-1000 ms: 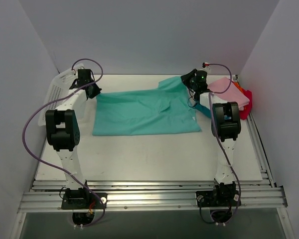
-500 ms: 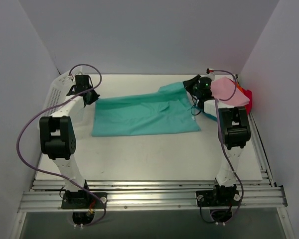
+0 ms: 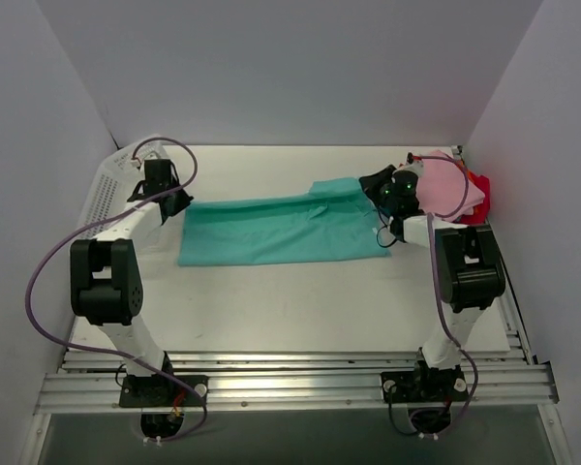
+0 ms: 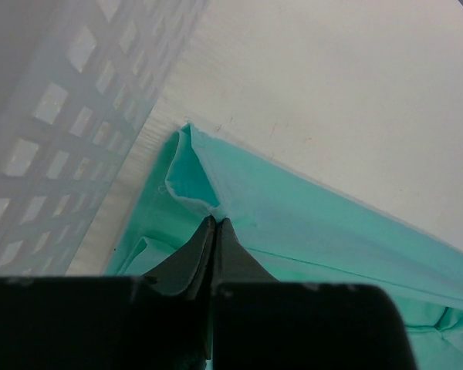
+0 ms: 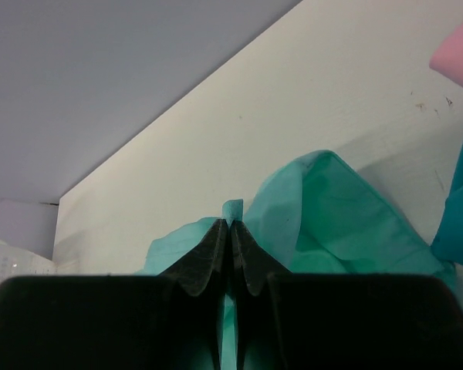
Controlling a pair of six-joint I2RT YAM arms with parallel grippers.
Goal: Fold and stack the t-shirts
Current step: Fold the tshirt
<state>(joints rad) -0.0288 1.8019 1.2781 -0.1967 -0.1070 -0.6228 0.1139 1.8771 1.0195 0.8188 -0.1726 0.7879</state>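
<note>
The teal-green t-shirt (image 3: pixel 271 229) lies on the white table, its far edge folded toward the near edge. My left gripper (image 3: pixel 172 200) is shut on its far left corner (image 4: pixel 204 202). My right gripper (image 3: pixel 380 189) is shut on its far right edge (image 5: pixel 233 210), with loose cloth (image 5: pixel 324 208) bunched beside the fingers. A stack of folded shirts stands at the far right, pink (image 3: pixel 445 182) on top, red (image 3: pixel 478 184) and orange beneath. A teal-blue shirt (image 5: pixel 459 208) shows at the right edge of the right wrist view.
A white plastic mesh basket (image 3: pixel 107 179) stands at the far left, close to my left gripper, and shows in the left wrist view (image 4: pixel 54 131). Grey walls enclose the table on three sides. Purple cables loop from both arms.
Both grippers have pulled the shirt's far edge toward the near side, so the shirt now looks narrower. The right arm has swung rightward and nearer to me.
</note>
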